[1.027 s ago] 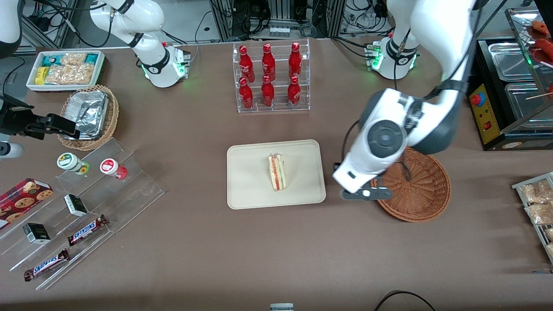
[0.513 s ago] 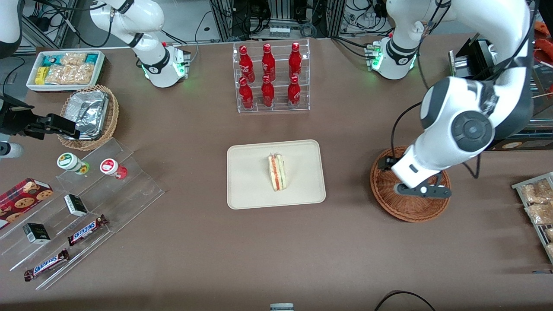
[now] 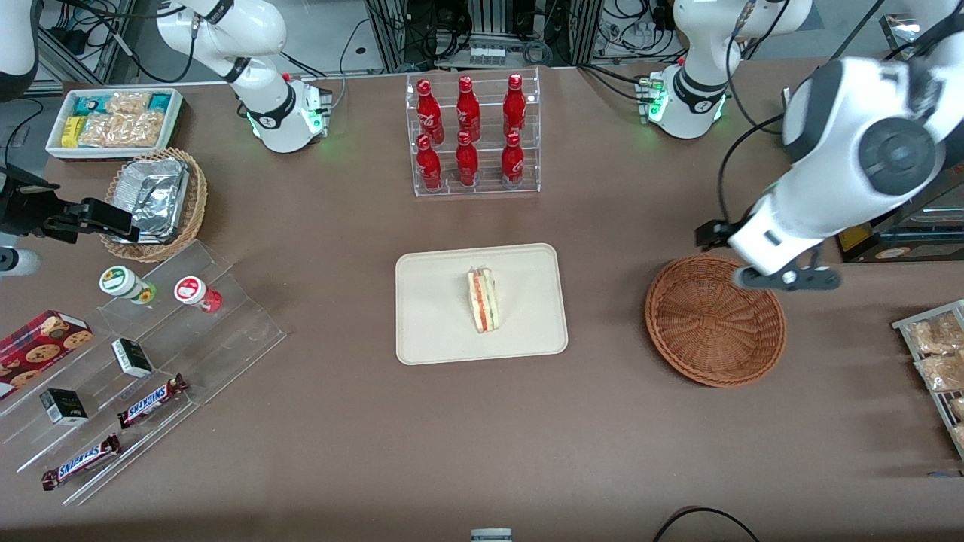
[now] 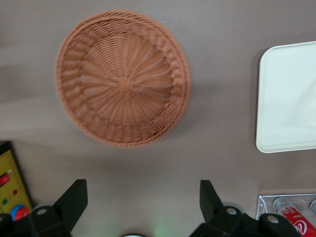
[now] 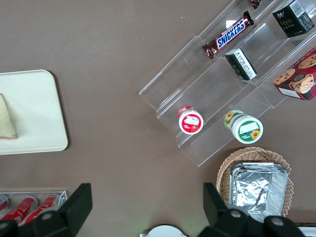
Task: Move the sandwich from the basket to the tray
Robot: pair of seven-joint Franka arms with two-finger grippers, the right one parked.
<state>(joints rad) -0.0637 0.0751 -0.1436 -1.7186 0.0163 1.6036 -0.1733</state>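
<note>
The sandwich [image 3: 483,301], a beige wedge with red, orange and green layers, lies on its side in the middle of the cream tray [image 3: 429,324]. The round reddish-brown basket [image 3: 715,324] stands beside the tray toward the working arm's end and holds nothing. My left gripper [image 3: 788,279] hangs raised over the basket's rim, on the side farther from the front camera. It is open, with nothing between its fingers. In the left wrist view the gripper [image 4: 141,192] hovers over bare table, with the basket [image 4: 122,84] and a corner of the tray [image 4: 289,98] in sight.
A clear rack of red bottles [image 3: 471,135] stands farther from the front camera than the tray. A yellow control box [image 3: 847,199] and a rack of snack packets [image 3: 938,354] sit at the working arm's end. A foil-filled tan basket [image 3: 158,199] and candy shelves [image 3: 151,361] lie toward the parked arm's end.
The left gripper has swung from the tray-side edge of the basket across it, rising away from the front camera toward the working arm's end. The sandwich has stayed on the tray.
</note>
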